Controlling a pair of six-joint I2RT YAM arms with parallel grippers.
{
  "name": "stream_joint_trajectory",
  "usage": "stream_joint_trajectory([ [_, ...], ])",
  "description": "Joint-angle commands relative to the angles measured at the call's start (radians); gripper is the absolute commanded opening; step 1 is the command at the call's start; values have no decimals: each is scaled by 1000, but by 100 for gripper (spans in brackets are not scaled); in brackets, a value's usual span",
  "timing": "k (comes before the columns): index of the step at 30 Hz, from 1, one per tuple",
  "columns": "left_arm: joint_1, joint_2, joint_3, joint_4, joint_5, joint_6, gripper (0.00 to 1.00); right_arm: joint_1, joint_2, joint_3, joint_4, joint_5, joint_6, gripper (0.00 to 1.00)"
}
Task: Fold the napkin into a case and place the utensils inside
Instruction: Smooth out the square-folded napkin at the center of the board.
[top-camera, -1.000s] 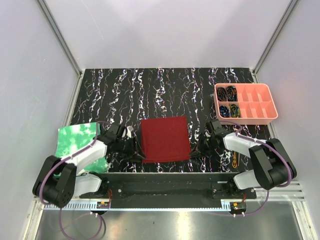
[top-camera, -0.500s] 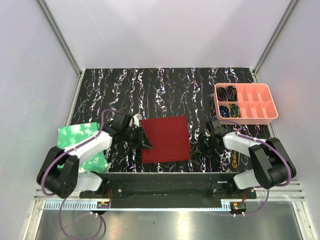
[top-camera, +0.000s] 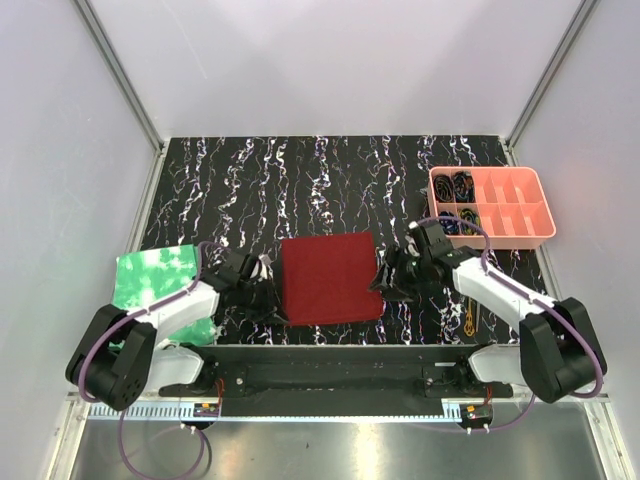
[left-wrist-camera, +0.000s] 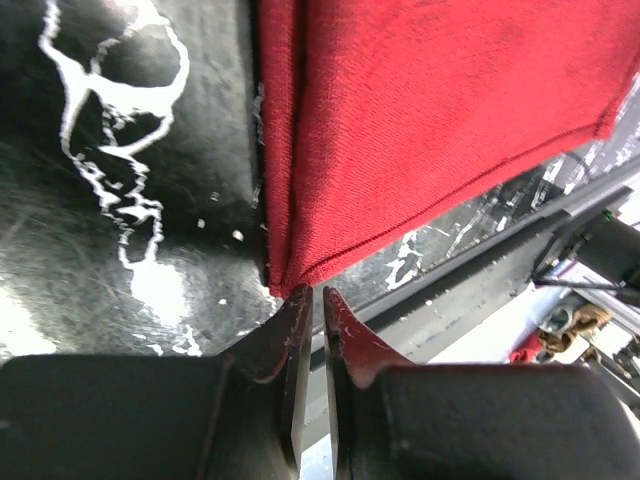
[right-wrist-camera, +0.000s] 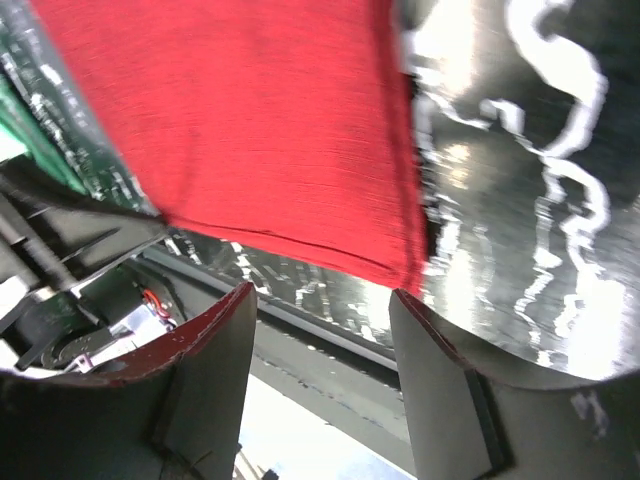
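The dark red napkin (top-camera: 328, 278) lies flat near the table's front edge, and its left edge (left-wrist-camera: 285, 150) shows doubled layers. My left gripper (top-camera: 266, 296) sits low at the napkin's near left corner. Its jaws (left-wrist-camera: 312, 296) are shut to a thin slit; the cloth corner touches the tips and none shows inside the slit. My right gripper (top-camera: 384, 280) stands open at the napkin's right edge, above the near right corner (right-wrist-camera: 408, 272), with nothing between its fingers (right-wrist-camera: 322, 300). Gold utensils (top-camera: 469, 320) lie on the table by the right arm.
A pink compartment tray (top-camera: 492, 232) with dark coiled items stands at the back right. A green crinkled sheet (top-camera: 150, 278) lies at the left, partly under the left arm. The table's front rail (top-camera: 330, 352) runs just below the napkin.
The left gripper pulled back from over the napkin's left edge to its near left corner and closed. The right gripper opened and moved in toward the napkin's right edge.
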Motion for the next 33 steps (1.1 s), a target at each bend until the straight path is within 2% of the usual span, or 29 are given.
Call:
stream_joint_trajectory([
  [1,8,23,-9,26,-75,-2,13,38,43,93,-11,-2,-21,63],
  [7,10,-9,-24,-4,-71,9,14,39,107,89,51,-12,5,54],
  [8,8,-16,-3,-4,-37,12,14,39,126,83,57,-16,8,47],
  [11,3,-72,88,-17,73,13,15,39,152,57,81,-36,14,36],
  [13,3,-106,152,-37,76,22,21,39,163,29,104,-29,19,35],
  [16,5,-38,255,-8,63,25,22,41,210,11,132,-41,35,30],
  [18,10,36,278,18,78,22,18,44,236,0,141,-41,45,27],
  [20,17,128,254,47,79,28,13,45,244,-14,144,-27,57,26],
  [26,99,184,125,58,17,113,13,45,215,-29,146,-15,62,27],
  [30,141,190,107,32,-26,145,11,44,201,39,120,-30,29,28],
  [33,145,172,117,42,16,134,12,45,228,133,115,-51,-4,29],
])
